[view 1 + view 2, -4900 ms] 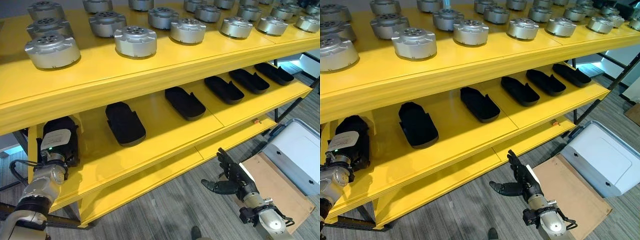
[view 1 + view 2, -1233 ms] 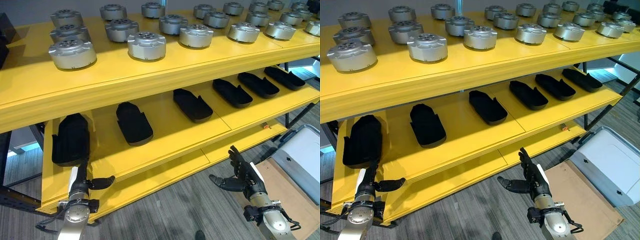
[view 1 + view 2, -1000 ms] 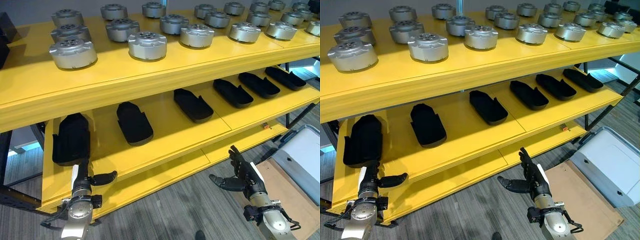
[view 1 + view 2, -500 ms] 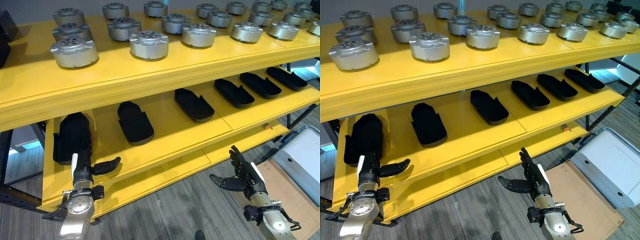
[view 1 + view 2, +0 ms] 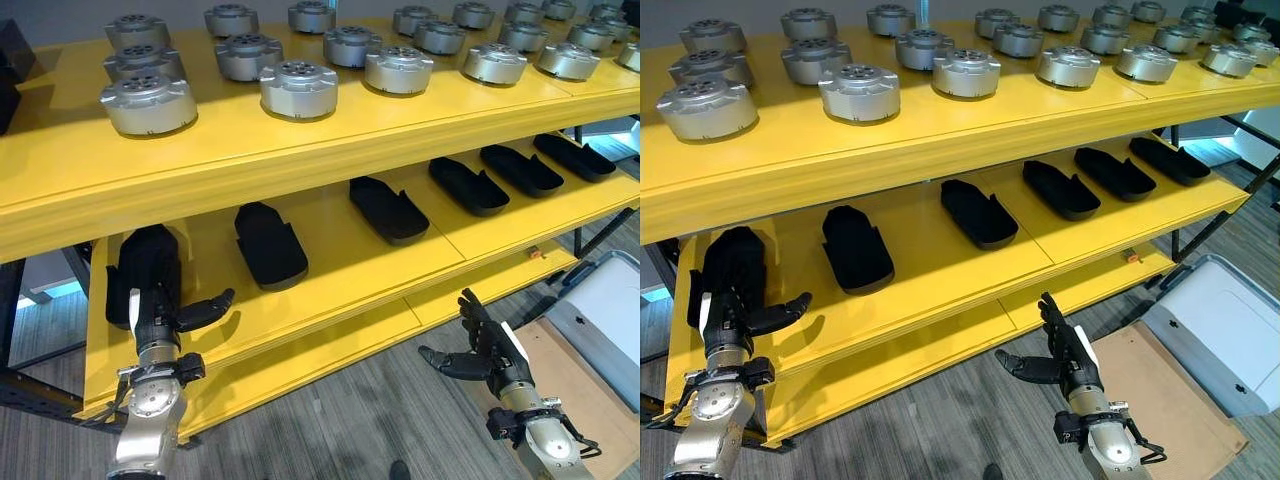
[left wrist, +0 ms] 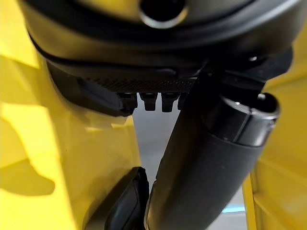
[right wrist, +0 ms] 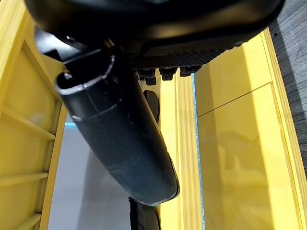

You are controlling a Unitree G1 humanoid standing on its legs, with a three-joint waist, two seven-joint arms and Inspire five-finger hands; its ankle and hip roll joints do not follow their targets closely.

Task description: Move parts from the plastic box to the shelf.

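Here my left hand (image 5: 160, 318) is raised at the near left edge of the yellow metal shelf (image 5: 330, 265), fingers straight and thumb spread, holding nothing, just in front of the leftmost black moulded plastic part (image 5: 145, 268) lying on the middle tier. My right hand (image 5: 478, 352) hangs relaxed and empty over the grey floor (image 5: 350, 420), near the grey plastic box (image 5: 608, 310) at far right.

Yellow shelf (image 5: 300, 160) stocked on two levels.
Round silver metal parts (image 5: 298, 88) stand in rows on the shelf's top level. On the level below, black elongated moulded parts (image 5: 268, 244) lie spaced in a row; the leftmost one (image 5: 732, 272) is bulkier, perhaps a different piece.
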